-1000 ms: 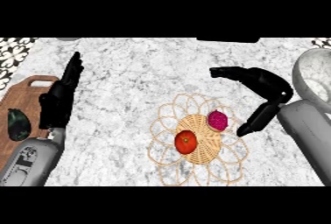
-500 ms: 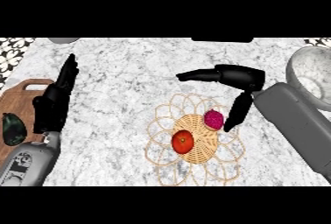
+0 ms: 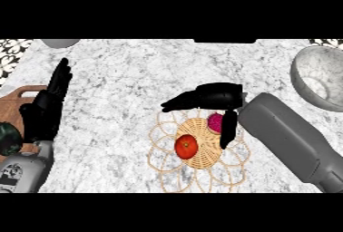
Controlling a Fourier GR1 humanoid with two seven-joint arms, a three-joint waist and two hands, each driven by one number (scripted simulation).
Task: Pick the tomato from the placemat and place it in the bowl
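Marbled white table (image 3: 120,68) carries a round woven wicker placemat (image 3: 201,156) where the round red tomato (image 3: 186,146) sits mid-mat, yet the open, empty right hand (image 3: 208,97) hovers over the magenta fruit (image 3: 215,121) just far-right of it and might close on that instead.

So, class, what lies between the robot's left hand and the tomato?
In the head view, only bare marble counter and the looped edge of the placemat lie between the left hand and the tomato.
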